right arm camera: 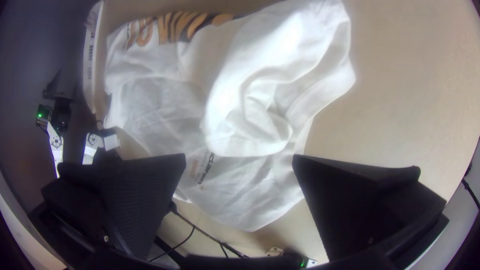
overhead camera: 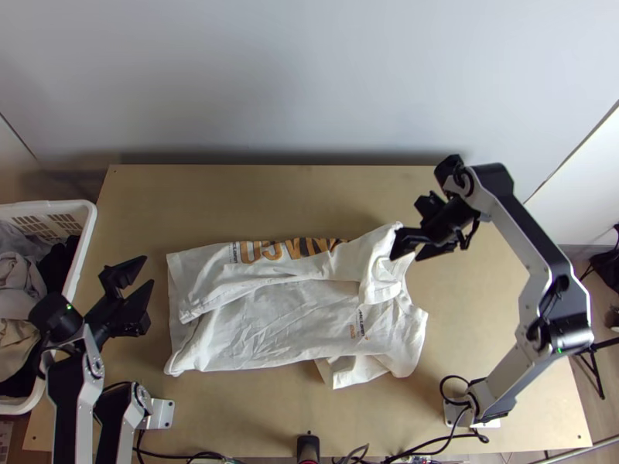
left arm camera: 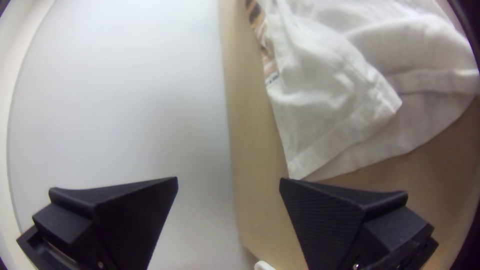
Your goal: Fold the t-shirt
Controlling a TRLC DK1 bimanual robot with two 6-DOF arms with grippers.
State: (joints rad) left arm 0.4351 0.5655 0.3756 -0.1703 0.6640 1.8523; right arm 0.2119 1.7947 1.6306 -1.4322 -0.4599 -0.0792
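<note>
Evidently the folding is part-way along: the white T-shirt [overhead camera: 271,340] lies near the middle of the wooden table [overhead camera: 232,193], its hem [overhead camera: 176,309] toward nine o'clock and its shoulders toward three, taking twelve as the far edge. The twelve o'clock side is turned inward lengthwise, orange-and-black lettering [overhead camera: 282,250] along that fold, and the upper sleeve [overhead camera: 379,284] sits loosely on top at the shirt's two o'clock. The lower sleeve [overhead camera: 352,373] pokes out at about five.

From where I stand, the right gripper [right arm camera: 239,155] is above the shoulder end, at the table's two o'clock, its fingers parted and holding no cloth. The left gripper [overhead camera: 148,271] is also spread wide and unladen, out at nine o'clock between the hem and the laundry basket [overhead camera: 46,206].

I'd call the first side fold all but done, though that sleeve may want smoothing. Next, I reckon, both grippers should take the six o'clock edge, one near each end, and carry it toward twelve with the lower sleeve tucked in. A lopsided pull could drag the first fold askew.
</note>
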